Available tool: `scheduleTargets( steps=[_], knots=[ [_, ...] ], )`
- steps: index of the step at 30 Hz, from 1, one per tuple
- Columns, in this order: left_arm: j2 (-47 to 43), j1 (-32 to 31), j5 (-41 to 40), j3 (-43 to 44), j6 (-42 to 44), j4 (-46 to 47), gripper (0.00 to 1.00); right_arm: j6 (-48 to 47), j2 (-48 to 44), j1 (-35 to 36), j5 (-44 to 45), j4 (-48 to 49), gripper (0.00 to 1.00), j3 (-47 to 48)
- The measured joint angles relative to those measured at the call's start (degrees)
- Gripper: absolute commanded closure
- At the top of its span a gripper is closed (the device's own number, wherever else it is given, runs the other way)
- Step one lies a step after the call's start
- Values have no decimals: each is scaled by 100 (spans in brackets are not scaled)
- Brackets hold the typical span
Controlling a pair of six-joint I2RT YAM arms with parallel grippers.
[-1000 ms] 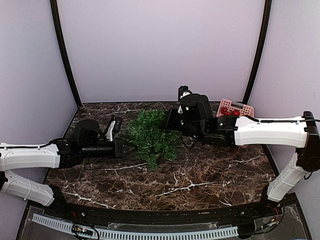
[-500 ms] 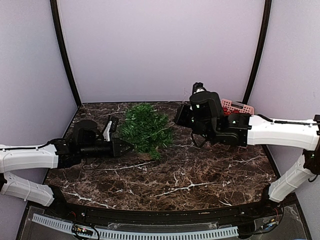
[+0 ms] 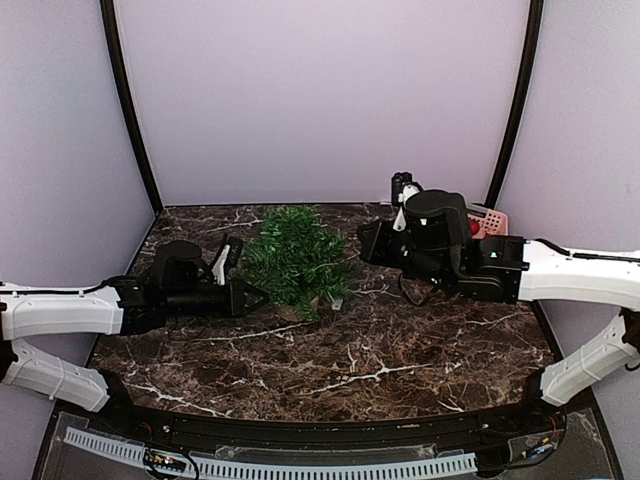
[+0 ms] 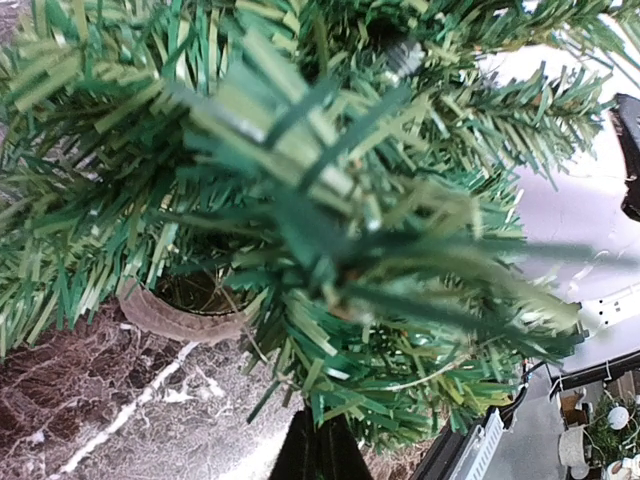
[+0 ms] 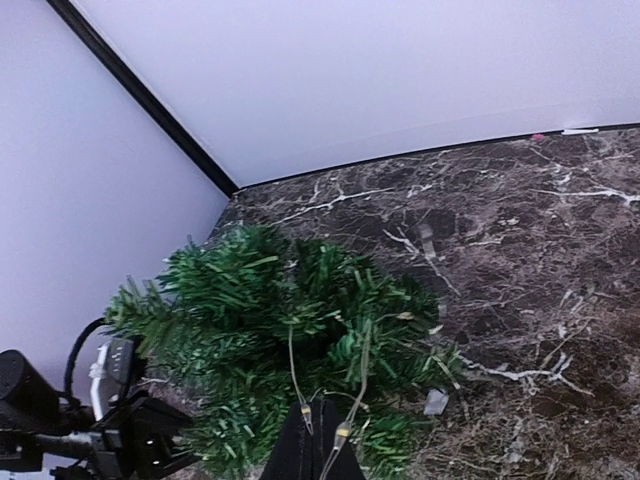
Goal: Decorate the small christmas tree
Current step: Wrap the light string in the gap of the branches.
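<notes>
TREE: the small christmas tree (image 3: 297,262) stands upright, left of centre on the desk (image 3: 400,350) | HANDLING: I judge it light and tippy, with soft, springy needles; grip the stem low, above the tan base (image 4: 170,318) | my left claw (image 3: 262,297): together, tips in low left branches, hold unconfirmed | my right claw (image 3: 360,242): together, just right of the tree

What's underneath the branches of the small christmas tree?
Beneath the small christmas tree branches, the left wrist view shows part of its round tan base sitting on the dark marble table. The trunk and the rest of the base are covered by needles.
</notes>
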Motion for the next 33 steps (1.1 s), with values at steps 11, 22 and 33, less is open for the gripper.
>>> scheduleTargets(
  steps=[11, 22, 33],
  knots=[
    [297, 0, 125, 175, 42, 111, 100, -219, -203, 505, -439, 490, 100, -96],
    [297, 0, 59, 175, 39, 131, 100, 140, -199, 1156, 79, 601, 100, -503],
    [297, 0, 48, 175, 44, 122, 100, 1202, -201, 1176, 1106, -50, 100, -994]
  ],
)
